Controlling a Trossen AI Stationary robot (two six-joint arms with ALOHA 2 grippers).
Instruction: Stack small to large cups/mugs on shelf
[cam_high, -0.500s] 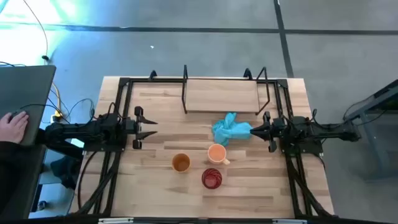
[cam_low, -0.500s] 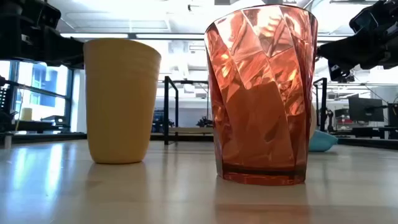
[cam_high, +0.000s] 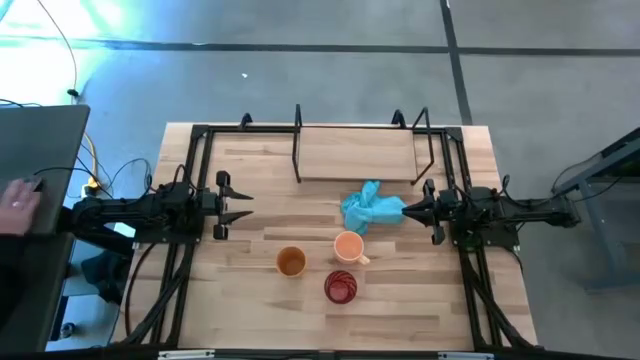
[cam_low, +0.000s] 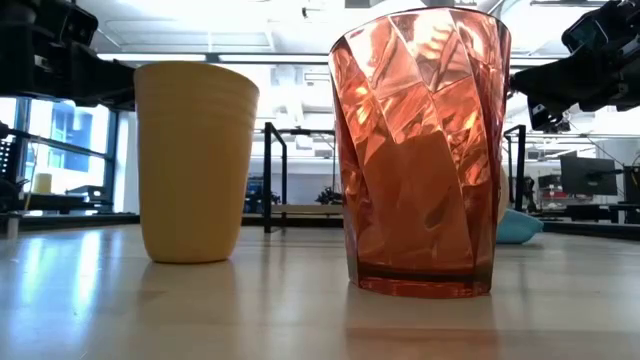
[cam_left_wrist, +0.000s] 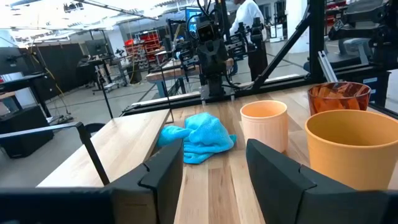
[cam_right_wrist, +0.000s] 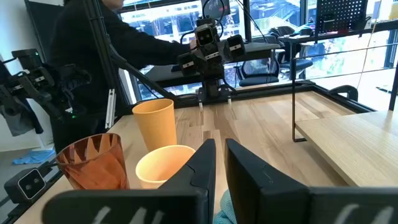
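Observation:
Three cups stand upright on the tabletop near its near edge: an amber-orange cup (cam_high: 290, 262) (cam_low: 195, 160), a pale orange mug (cam_high: 348, 246) (cam_left_wrist: 263, 124) with its handle toward the near side, and a red translucent cup (cam_high: 340, 287) (cam_low: 420, 150). In the low view the mug is hidden behind the red cup. The shelf (cam_high: 357, 153) (cam_right_wrist: 348, 143) stands at the far edge. My left gripper (cam_high: 245, 205) (cam_left_wrist: 214, 162) hovers open left of the cups. My right gripper (cam_high: 404, 210) (cam_right_wrist: 221, 152) is shut, raised over the right edge of a light blue cloth (cam_high: 372, 207).
The crumpled blue cloth (cam_left_wrist: 199, 137) lies between the shelf and the mug. Black frame rails run along the table's left and right sides (cam_high: 190, 200). A person's hand (cam_high: 15, 197) rests on a desk left of the table. Bare tabletop (cam_high: 270, 215) lies between the left gripper and the cloth.
Both arms and all three cups have kept still. The person's hand on the desk left of the table has drawn back a little.

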